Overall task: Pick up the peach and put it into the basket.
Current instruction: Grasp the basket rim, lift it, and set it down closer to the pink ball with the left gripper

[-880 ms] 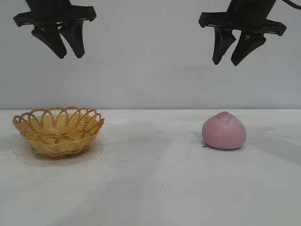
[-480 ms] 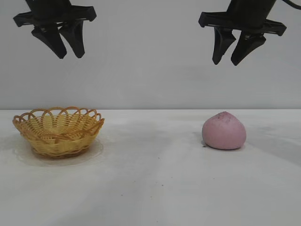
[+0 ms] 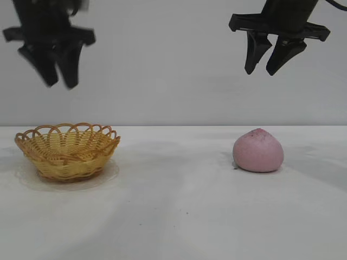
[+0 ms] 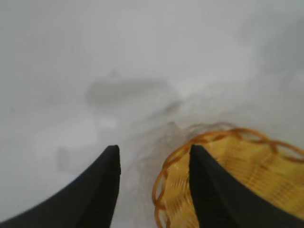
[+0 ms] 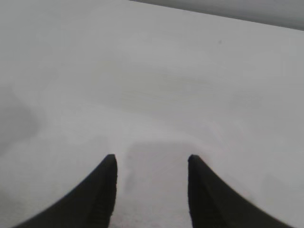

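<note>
Exterior view: two black arms hang high over a white counter (image 3: 179, 216), and nothing is being held yet.
Peach: the peach (image 3: 258, 150) sits on the counter's right half, pointed tip up, well apart from the basket.
Basket: the basket (image 3: 67, 150) stands upright on the left half, with nothing in it that I can see from here.
Right claw: the right claw (image 3: 269, 64) hangs high above the peach, fingers parted and holding nothing; its wrist view shows bare counter between the tips with a faint pink edge low down.
Left claw: the left claw (image 3: 57, 77) hangs above the basket's left side, fingers apart and empty; its wrist view shows the woven rim (image 4: 237, 180) behind one fingertip.
Step in hand: I judge this is the reach, with the left arm moving down toward the basket.
Picking the peach well: come straight down, centred on the fruit, fingers spread wider than its broadest part, and close gently around the middle, not near the tip.
Risk: a rounded fruit may roll if one finger touches first.
Carry: lift well clear of the looped rim before crossing over.
</note>
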{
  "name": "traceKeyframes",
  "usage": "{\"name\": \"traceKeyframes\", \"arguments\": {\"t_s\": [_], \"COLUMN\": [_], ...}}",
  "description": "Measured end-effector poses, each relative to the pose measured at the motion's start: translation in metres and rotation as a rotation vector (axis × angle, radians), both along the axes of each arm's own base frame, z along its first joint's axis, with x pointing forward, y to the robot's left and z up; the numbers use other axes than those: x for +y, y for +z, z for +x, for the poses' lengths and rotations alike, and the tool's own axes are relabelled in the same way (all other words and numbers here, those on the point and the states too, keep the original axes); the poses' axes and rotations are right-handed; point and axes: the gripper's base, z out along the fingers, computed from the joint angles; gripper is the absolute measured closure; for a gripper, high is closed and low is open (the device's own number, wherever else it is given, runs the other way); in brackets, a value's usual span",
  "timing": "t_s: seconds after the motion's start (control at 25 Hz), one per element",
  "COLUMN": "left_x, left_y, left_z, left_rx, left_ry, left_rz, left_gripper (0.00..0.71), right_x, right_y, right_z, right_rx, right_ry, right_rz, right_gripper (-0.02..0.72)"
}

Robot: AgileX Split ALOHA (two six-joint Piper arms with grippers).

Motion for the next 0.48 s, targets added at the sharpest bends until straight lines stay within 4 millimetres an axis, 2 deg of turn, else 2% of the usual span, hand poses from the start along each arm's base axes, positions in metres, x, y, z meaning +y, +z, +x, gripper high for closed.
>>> {"name": "traceKeyframes", "arguments": {"t_s": [0.2, 0.32, 0.36, 0.4, 0.48], "left_x": [-0.002, -0.006, -0.007, -0.008, -0.009], "left_y": [-0.007, -0.018, -0.021, -0.022, -0.021], "left_z": [0.006, 0.007, 0.006, 0.005, 0.006], "left_rx": [0.004, 0.038, 0.053, 0.065, 0.070], "left_ry": [-0.025, -0.031, -0.028, -0.022, 0.018], "left_rz": [0.001, -0.034, -0.048, -0.058, -0.080], "left_gripper": [0.436, 0.436, 0.530, 0.596, 0.646], "right_x": [0.000, 0.000, 0.000, 0.000, 0.000], "right_y": [0.000, 0.000, 0.000, 0.000, 0.000], "right_z": [0.000, 0.000, 0.000, 0.000, 0.000], "right_rx": [0.006, 0.004, 0.004, 0.002, 0.002], "right_ry": [0.002, 0.002, 0.002, 0.002, 0.002], "right_rz": [-0.001, -0.001, -0.001, 0.000, 0.000], "right_gripper": [0.368, 0.368, 0.368, 0.368, 0.368]}}
